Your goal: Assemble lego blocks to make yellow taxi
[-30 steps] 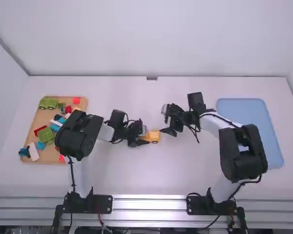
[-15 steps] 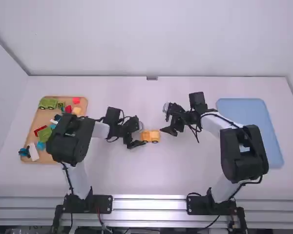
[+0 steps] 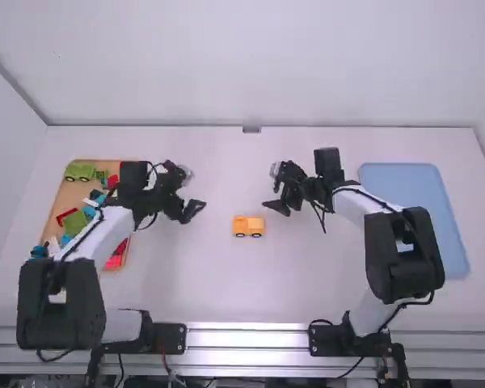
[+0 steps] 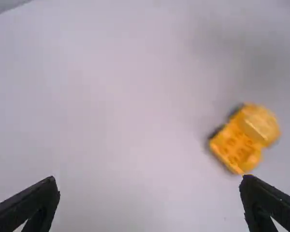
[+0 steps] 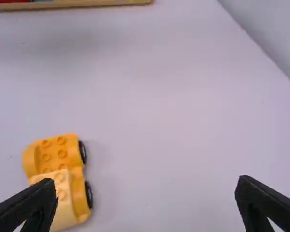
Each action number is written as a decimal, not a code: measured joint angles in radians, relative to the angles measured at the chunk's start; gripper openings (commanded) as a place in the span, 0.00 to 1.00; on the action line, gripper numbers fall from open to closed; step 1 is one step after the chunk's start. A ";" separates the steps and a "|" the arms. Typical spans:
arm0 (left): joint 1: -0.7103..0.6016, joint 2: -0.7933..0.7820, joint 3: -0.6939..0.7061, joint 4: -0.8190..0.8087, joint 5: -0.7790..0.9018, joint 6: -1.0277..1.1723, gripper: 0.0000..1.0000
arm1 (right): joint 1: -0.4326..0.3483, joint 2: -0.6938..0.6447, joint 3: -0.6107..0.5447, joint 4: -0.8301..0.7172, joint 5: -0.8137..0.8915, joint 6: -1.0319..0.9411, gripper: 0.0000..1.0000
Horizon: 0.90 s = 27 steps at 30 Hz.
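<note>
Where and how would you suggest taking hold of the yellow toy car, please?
I'd pinch the car across its long sides near mid-length, coming straight down from above. It stands upright on its wheels, longer than wide. I'd grip the lower body rather than just the raised block at one end, which might pull off.

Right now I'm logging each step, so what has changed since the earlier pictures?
The left gripper has drawn back from the yellow vehicle, moving left toward the wooden tray, and now stands open. Whether it had gripped the vehicle, I can't tell. The right gripper has shifted only slightly, away from the high camera. The vehicle and the blue tray stayed put.
</note>
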<state>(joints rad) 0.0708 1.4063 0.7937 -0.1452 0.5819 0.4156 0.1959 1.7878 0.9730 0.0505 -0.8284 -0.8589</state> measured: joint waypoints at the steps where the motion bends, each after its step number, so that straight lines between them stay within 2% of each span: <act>1: 0.011 -0.032 0.000 -0.018 -0.041 -0.088 0.99 | 0.000 0.000 0.000 0.006 0.001 0.008 0.99; 6: 0.035 -0.204 0.000 -0.138 -0.226 -0.523 0.99 | 0.000 0.000 0.000 0.060 0.001 0.037 0.98; 12: 0.030 -0.319 0.000 -0.142 -0.372 -0.690 0.99 | 0.000 0.000 0.000 0.126 0.000 0.086 0.99; 15: 0.039 -0.368 0.000 -0.195 -0.475 -0.806 0.99 | 0.000 0.000 0.000 0.172 0.000 0.144 0.99; 20: 0.077 -0.372 0.050 -0.392 -0.594 -0.914 0.99 | 0.000 0.000 0.000 0.180 0.001 0.187 0.98; 27: 0.117 -0.232 0.318 -0.604 -0.656 -0.953 0.99 | 0.000 0.000 0.000 0.185 0.000 0.206 0.99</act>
<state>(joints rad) 0.1879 1.1740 1.1118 -0.7490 -0.0742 -0.5369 0.1959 1.7878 0.9730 0.2352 -0.8280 -0.6533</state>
